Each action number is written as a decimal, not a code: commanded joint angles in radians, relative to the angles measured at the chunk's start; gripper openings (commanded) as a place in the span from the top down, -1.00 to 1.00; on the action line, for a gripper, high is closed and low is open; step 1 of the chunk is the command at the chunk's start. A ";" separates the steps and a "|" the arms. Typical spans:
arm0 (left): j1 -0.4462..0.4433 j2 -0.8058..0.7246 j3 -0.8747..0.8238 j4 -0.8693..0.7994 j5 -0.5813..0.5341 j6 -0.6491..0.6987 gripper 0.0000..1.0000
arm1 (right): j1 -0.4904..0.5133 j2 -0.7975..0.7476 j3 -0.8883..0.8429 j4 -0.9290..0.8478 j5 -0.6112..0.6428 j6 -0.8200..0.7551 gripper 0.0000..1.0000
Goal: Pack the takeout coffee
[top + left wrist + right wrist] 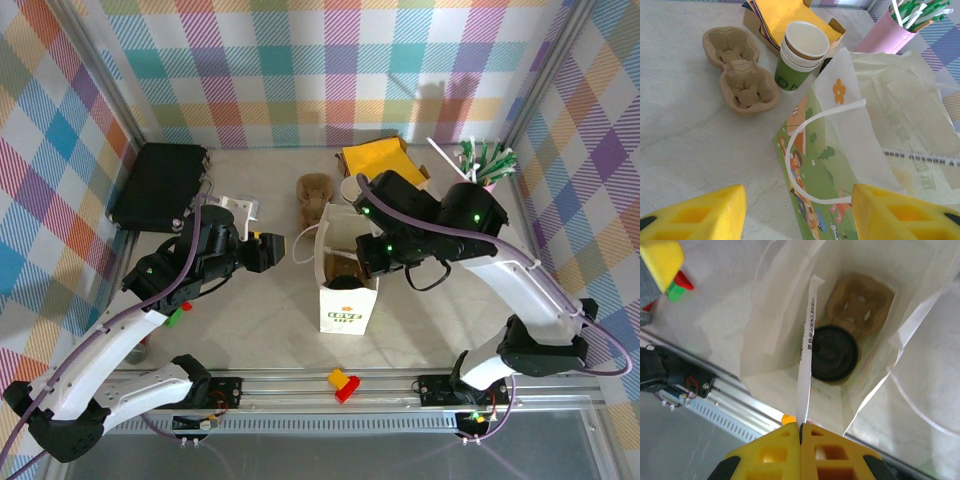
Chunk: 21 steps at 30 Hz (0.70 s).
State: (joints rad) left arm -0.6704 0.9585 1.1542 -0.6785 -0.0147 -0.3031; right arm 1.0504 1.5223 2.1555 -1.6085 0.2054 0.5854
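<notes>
From above, the white paper bag (pixel 348 300) stands upright mid-table between the arms, mouth up. The right arm (pixel 520 285) bends over it with its wrist above the mouth. The left gripper (pixel 272 250) hovers just beside the bag's left side.

On the left wrist, the yellow fingers (pixel 695 215) stand apart with nothing between them, aimed at the bag's printed side and its handle loop (pixel 800 145), probably ready to steady it. Beyond stand a stack of lidless cups (pixel 802 50), an empty pulp carrier (pixel 740 70) and a pink cup of straws (pixel 887 37).

On the right wrist, the right gripper (pixel 801 427) is pressed together on a thin strip of the bag's rim, likely to hold the mouth wide. Inside, the takeout coffee (pixel 832 352) sits at the bottom, black lid up, in a second pulp carrier (pixel 862 300). It looks already packed.
</notes>
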 commanded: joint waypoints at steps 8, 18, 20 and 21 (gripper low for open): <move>0.008 0.011 -0.004 0.014 0.012 -0.007 -0.15 | -0.086 0.125 0.113 -0.126 0.084 -0.097 0.47; 0.008 0.043 0.012 0.011 0.011 0.004 -0.14 | -0.315 0.185 0.252 -0.016 -0.005 -0.219 0.08; 0.008 0.050 0.016 0.011 0.011 0.005 -0.14 | -0.391 0.197 0.249 0.043 -0.042 -0.249 0.05; 0.008 0.052 0.018 0.011 0.010 0.005 -0.14 | -0.438 0.207 0.244 0.079 -0.056 -0.269 0.05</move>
State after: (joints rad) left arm -0.6704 1.0073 1.1542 -0.6785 -0.0151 -0.3019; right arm 0.6891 1.7065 2.3833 -1.5909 0.2077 0.3927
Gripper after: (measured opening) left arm 0.573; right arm 0.475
